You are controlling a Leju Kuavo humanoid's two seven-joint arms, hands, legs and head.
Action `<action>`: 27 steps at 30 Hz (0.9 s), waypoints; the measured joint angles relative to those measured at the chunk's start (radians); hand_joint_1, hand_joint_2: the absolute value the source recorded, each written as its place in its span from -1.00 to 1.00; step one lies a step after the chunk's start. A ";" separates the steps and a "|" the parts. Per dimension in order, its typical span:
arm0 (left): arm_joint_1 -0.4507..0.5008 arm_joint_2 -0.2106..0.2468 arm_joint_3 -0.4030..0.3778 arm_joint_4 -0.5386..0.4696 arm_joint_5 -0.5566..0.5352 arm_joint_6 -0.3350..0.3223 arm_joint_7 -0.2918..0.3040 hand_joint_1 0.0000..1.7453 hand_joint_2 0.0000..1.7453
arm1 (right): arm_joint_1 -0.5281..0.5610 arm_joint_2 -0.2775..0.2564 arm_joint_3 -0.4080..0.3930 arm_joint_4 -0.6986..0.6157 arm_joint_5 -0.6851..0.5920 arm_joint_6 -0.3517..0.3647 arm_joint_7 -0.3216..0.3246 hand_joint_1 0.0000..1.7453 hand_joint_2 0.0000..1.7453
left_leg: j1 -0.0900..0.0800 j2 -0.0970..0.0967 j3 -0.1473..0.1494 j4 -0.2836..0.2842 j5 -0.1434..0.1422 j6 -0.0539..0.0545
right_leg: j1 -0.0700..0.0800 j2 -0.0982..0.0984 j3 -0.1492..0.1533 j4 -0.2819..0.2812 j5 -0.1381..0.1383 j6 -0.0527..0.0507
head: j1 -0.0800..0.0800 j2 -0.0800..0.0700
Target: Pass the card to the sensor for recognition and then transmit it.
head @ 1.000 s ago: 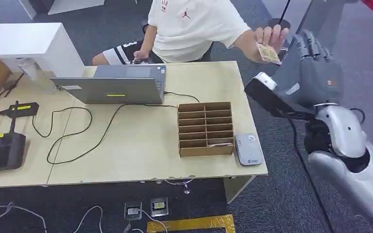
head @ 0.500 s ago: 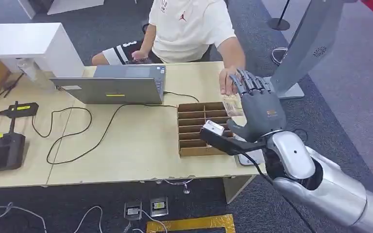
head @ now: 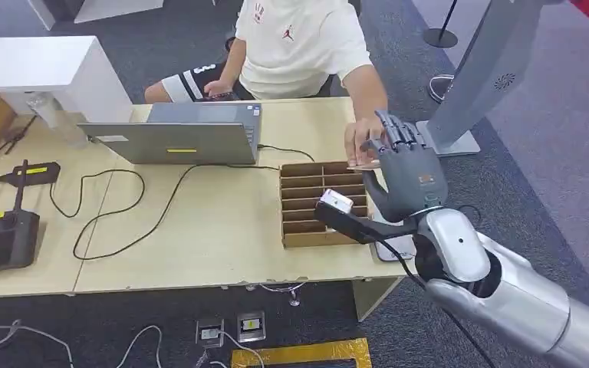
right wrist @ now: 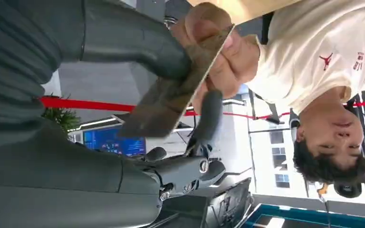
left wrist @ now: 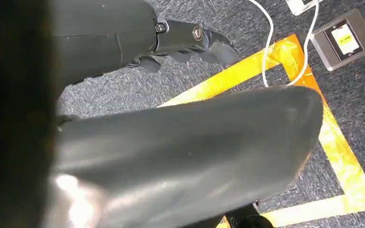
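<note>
Right hand raised upright, pinching card with person's hand, left hand open, empty

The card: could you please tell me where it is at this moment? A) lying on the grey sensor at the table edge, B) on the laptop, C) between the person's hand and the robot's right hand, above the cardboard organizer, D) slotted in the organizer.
C: the card is pinched by the person's hand against the right hand, over the cardboard organizer.
</note>
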 joint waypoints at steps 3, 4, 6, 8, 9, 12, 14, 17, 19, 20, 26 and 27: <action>0.000 0.000 -0.001 0.000 0.000 0.000 0.000 -1.00 -1.00 | 0.001 0.000 -0.003 0.006 0.000 -0.003 0.000 1.00 1.00 | 0.000 0.000 0.000 0.000 0.000 0.000 | 0.000 0.000 0.000 0.000 0.000 0.000 | 0.000 0.000; 0.000 0.000 -0.001 0.000 0.000 0.000 0.000 -1.00 -1.00 | 0.001 0.000 -0.003 0.008 0.000 -0.004 0.000 1.00 1.00 | 0.000 0.000 0.000 0.000 0.000 0.000 | 0.000 0.000 0.000 0.000 0.000 0.000 | 0.000 0.000; 0.000 0.000 -0.003 0.000 -0.007 0.000 0.000 -1.00 -1.00 | 0.002 0.000 -0.005 0.013 -0.001 -0.010 0.000 1.00 1.00 | 0.000 0.000 0.000 0.000 0.000 0.000 | 0.000 0.000 0.000 0.000 0.000 0.000 | 0.000 0.000; 0.000 0.000 -0.006 0.001 -0.008 0.000 0.000 -1.00 -1.00 | 0.007 0.001 -0.011 0.017 -0.002 -0.013 0.000 1.00 1.00 | 0.000 0.000 0.000 0.000 0.000 0.000 | 0.000 0.000 0.000 0.000 0.000 0.000 | 0.000 0.000; 0.000 0.000 -0.008 0.001 -0.008 0.000 0.000 -1.00 -1.00 | 0.010 0.002 -0.015 0.019 -0.003 -0.014 0.000 1.00 1.00 | 0.000 0.000 0.000 0.000 0.000 0.000 | 0.000 0.000 0.000 0.000 0.000 0.000 | 0.000 0.000; 0.000 0.000 -0.015 0.001 -0.008 0.000 0.000 -1.00 -1.00 | 0.013 0.002 -0.020 0.023 -0.010 -0.014 0.000 1.00 1.00 | 0.000 0.000 0.000 0.000 0.000 0.000 | 0.000 0.000 0.000 0.000 0.000 0.000 | 0.000 0.000; 0.000 0.000 -0.017 0.001 -0.008 0.000 0.000 -1.00 -1.00 | 0.015 0.002 -0.020 0.026 -0.015 -0.014 0.000 1.00 1.00 | 0.000 0.000 0.000 0.000 0.000 0.000 | 0.000 0.000 0.000 0.000 0.000 0.000 | 0.000 0.000; 0.000 0.000 -0.019 0.001 -0.003 0.000 0.000 -1.00 -1.00 | 0.016 0.005 -0.020 0.030 -0.023 -0.010 0.000 1.00 1.00 | 0.000 0.000 0.000 0.000 0.000 -0.001 | 0.000 0.000 0.000 0.000 0.000 0.000 | 0.000 0.000; 0.000 0.000 -0.021 0.001 -0.003 0.000 0.000 -1.00 -1.00 | 0.017 0.007 -0.020 0.032 -0.024 -0.008 0.000 1.00 1.00 | 0.000 0.000 0.000 0.000 0.000 -0.001 | 0.000 0.000 0.000 0.000 0.000 0.000 | 0.000 0.000; 0.000 0.000 -0.021 0.001 -0.001 0.000 0.000 -1.00 -1.00 | 0.018 0.008 -0.020 0.034 -0.024 -0.006 0.000 1.00 1.00 | 0.000 0.000 0.000 0.000 0.000 -0.001 | 0.000 0.000 0.000 0.000 0.000 0.000 | 0.000 0.000; 0.000 0.000 -0.021 0.001 0.018 0.000 0.000 -1.00 -1.00 | 0.033 0.008 -0.021 0.042 -0.040 0.014 0.000 1.00 1.00 | 0.000 0.001 0.000 0.000 0.000 -0.001 | 0.000 0.001 0.000 0.000 0.000 0.000 | 0.000 0.000; 0.000 0.000 -0.021 0.001 0.018 0.000 0.000 -1.00 -1.00 | 0.036 0.008 -0.021 0.044 -0.039 0.022 0.000 1.00 1.00 | 0.000 0.001 0.000 0.000 0.000 -0.001 | 0.000 0.001 0.000 0.000 0.000 0.000 | 0.000 0.000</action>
